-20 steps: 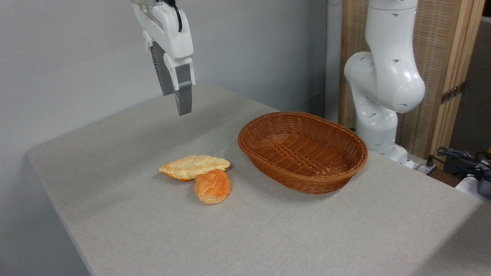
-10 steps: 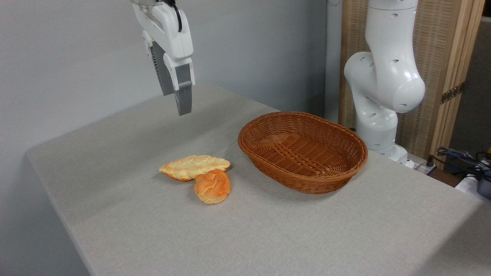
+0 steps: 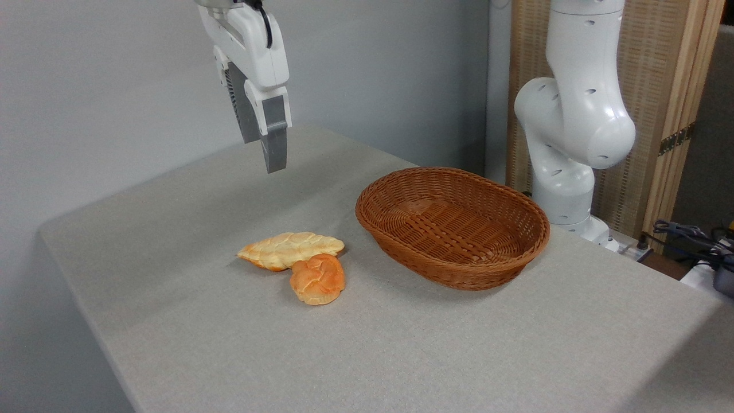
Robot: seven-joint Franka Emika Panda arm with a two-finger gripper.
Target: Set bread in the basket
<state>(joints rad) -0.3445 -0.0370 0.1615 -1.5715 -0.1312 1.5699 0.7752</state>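
Upper left, we see the gripper (image 3: 268, 154) hanging empty, fully open; at centre the bread (image 3: 317, 279) touches a loaf (image 3: 288, 248), left of the basket (image 3: 453, 226) on the desk (image 3: 367, 355)

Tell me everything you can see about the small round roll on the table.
The bread is a small round roll, orange-brown with paler cracks across a knotted, twisted top. It lies on the grey table, left of the wicker basket and apart from it. Its rear edge meets the paler braided loaf behind it. Nothing grips it; the end effector hangs high above, further back.
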